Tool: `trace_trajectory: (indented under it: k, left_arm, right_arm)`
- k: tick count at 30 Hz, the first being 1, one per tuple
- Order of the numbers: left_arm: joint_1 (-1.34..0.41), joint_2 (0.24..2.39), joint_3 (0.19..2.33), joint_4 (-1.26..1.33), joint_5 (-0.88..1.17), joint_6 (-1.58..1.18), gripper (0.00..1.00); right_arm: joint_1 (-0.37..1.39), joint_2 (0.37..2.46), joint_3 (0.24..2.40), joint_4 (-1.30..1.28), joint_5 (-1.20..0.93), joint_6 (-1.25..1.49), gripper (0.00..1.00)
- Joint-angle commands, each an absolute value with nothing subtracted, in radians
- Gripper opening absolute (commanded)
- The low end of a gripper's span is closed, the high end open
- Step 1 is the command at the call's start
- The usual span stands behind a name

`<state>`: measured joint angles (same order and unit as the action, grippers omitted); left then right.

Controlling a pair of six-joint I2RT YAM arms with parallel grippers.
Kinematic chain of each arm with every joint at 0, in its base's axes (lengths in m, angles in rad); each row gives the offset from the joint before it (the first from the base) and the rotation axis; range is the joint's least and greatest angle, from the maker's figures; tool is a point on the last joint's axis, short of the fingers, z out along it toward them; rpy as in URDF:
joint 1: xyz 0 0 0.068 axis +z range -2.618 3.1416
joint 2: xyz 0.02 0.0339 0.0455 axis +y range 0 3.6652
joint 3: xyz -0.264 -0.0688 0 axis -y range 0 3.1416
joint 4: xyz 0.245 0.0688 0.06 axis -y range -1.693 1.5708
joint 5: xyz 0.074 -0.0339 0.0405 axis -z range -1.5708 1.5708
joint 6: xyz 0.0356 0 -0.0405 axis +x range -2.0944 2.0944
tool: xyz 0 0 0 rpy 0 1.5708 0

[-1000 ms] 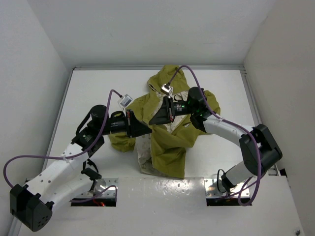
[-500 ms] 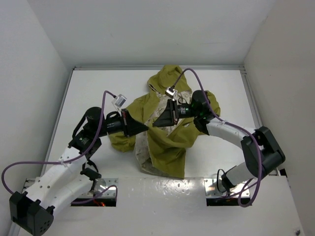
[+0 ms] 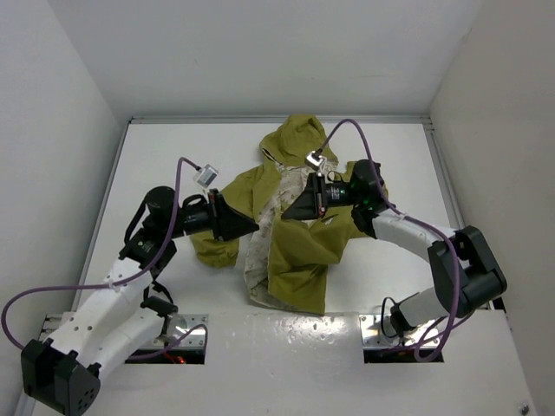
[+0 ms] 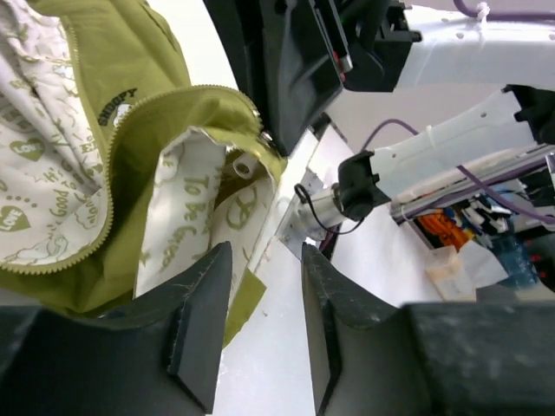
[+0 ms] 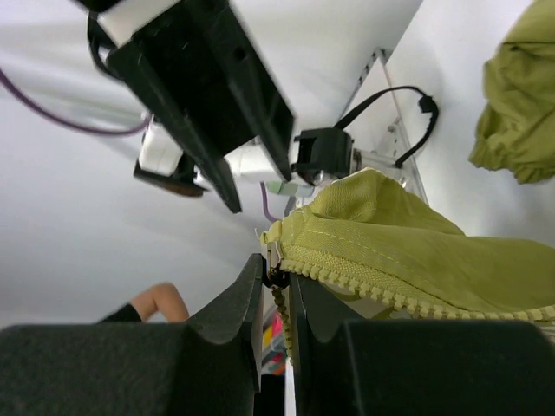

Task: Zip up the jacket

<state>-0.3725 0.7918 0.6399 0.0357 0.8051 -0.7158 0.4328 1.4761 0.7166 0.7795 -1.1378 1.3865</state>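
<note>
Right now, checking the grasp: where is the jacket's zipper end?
Right wrist view, centre: the zipper end sits pinched between the fingers of the right gripper, the jacket trailing its toothed edge off to the right.

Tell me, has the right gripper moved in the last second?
Yes. In the top view the right gripper has shifted rightward, toward the right edge of the table, while shut on the zipper edge of the jacket.

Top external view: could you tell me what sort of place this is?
Probably a robotics test cell: a white table boxed in by plain walls, left arm and right arm bolted at its near edge, one jacket.
</note>
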Motion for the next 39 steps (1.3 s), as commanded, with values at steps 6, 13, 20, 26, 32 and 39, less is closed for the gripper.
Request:
trace_trajectory:
  k: [6,13,20,26,32,39]
  left_arm:
    - [-0.423,0.865,0.65,0.239,0.854,-0.842,0.45]
    - [-0.477,0.896,0.661,0.259,0.833,-0.851,0.45]
    - [-0.509,0.928,0.672,0.247,0.824,-0.842,0.41]
    - [-0.518,0.937,0.681,0.256,0.793,-0.842,0.2]
    - [-0.474,0.87,0.661,0.235,0.735,-0.842,0.0]
    - [-0.4,0.778,0.65,0.172,0.716,-0.824,0.0]
  right_arm:
    - [0.503,1.442,0.768,0.936,-1.198,1.351,0.0]
    - [0.525,1.45,0.795,0.893,-1.203,1.299,0.0]
    - [0.528,1.463,0.813,0.879,-1.201,1.282,0.0]
    - [0.54,1.45,0.804,0.856,-1.215,1.25,0.0]
    - [0.522,1.428,0.766,0.808,-1.233,1.22,0.0]
    - [0.451,1.41,0.72,0.804,-1.235,1.241,0.0]
